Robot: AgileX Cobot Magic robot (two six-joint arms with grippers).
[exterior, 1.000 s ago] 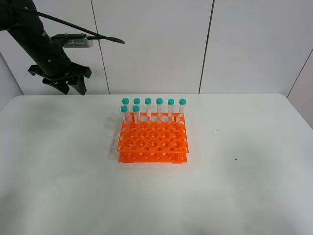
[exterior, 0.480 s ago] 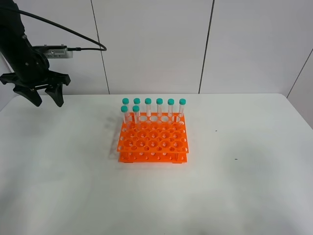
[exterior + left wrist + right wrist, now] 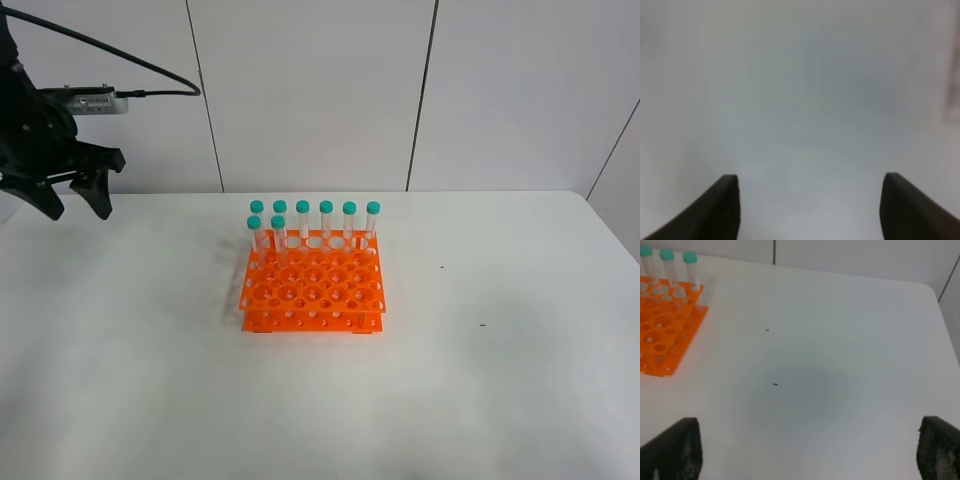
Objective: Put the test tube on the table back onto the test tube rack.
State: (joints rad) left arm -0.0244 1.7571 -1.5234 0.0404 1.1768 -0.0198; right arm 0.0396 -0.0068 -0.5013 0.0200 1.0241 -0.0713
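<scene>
The orange test tube rack (image 3: pixel 313 285) stands mid-table on the white table (image 3: pixel 140 360). Several teal-capped tubes (image 3: pixel 326 222) stand upright in its back rows. No test tube lies loose on the table in any view. My left gripper (image 3: pixel 76 208) hangs open and empty above the table's far left corner, well left of the rack. The left wrist view is blurred and shows its two dark fingers (image 3: pixel 722 207) over a pale surface, with a brownish blur at the upper right edge. My right gripper (image 3: pixel 810 450) is open and empty above the table right of the rack (image 3: pixel 665 335); three tubes (image 3: pixel 667 265) show there.
White wall panels (image 3: pixel 310 90) stand behind the table. Two small dark specks (image 3: pixel 775 384) mark the tabletop right of the rack. The table's rounded right corner (image 3: pixel 930 287) shows in the right wrist view. A black cable (image 3: pixel 150 75) runs from the left arm.
My left arm has swung leftward, away from the rack, to the far left edge of the view, gripper still open. The rack and tubes have not moved.
</scene>
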